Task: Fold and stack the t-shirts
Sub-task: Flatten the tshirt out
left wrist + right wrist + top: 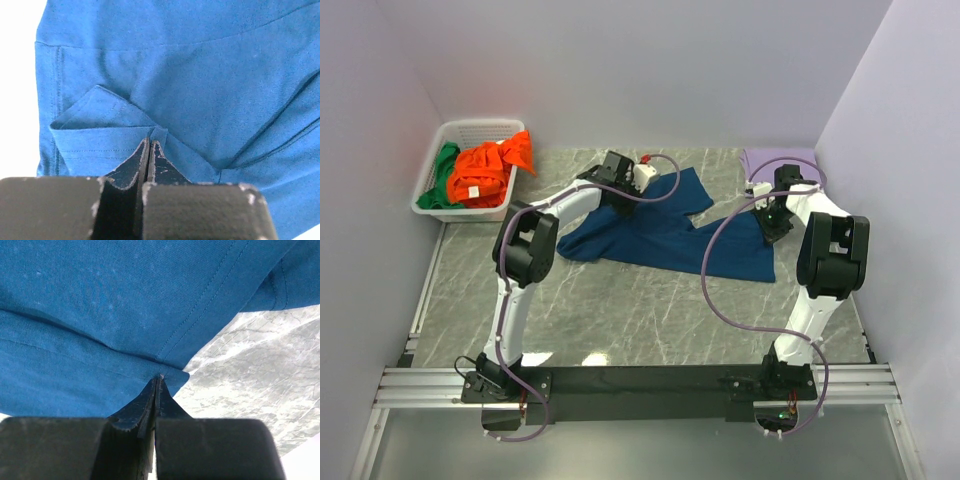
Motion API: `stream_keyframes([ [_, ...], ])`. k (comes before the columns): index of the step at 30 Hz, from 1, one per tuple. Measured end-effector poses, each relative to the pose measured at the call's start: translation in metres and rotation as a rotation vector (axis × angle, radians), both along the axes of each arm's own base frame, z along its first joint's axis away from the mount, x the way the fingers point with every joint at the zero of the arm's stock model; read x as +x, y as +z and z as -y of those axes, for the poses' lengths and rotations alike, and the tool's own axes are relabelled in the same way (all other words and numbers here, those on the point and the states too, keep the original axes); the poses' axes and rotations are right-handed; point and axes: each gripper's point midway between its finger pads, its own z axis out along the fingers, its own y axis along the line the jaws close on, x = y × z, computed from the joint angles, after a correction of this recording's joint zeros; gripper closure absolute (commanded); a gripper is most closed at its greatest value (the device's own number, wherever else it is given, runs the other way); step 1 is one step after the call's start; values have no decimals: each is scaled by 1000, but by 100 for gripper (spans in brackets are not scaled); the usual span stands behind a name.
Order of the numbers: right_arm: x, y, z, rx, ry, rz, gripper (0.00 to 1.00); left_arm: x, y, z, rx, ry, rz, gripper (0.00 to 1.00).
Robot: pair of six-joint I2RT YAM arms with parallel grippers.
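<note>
From above, the blue t-shirt (665, 240) lies rumpled across the back half of the table (650, 320), with bare marble open in front of it down to the arm bases. The left gripper (618, 185) sits at its far left edge, the right gripper (777, 228) at its right edge. In the far left corner a basket (470, 128) holds an orange t-shirt (485, 170) and a green t-shirt (444, 170); a lilac cloth (775, 160) lies far right. The left wrist view shows the fingers pressed together on a folded hem. The right wrist view shows them pinching a hem corner, with bare table beside it.
</note>
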Motion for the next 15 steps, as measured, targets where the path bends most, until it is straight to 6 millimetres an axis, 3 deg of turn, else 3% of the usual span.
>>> stream_keyframes([
  [6,-2,1,0,6,-1,-8,100,-1,22,-10,-41,11,14,99],
  [15,-9,23,2,28,-2,16,100,-15,122,-51,-168,3,93,100],
])
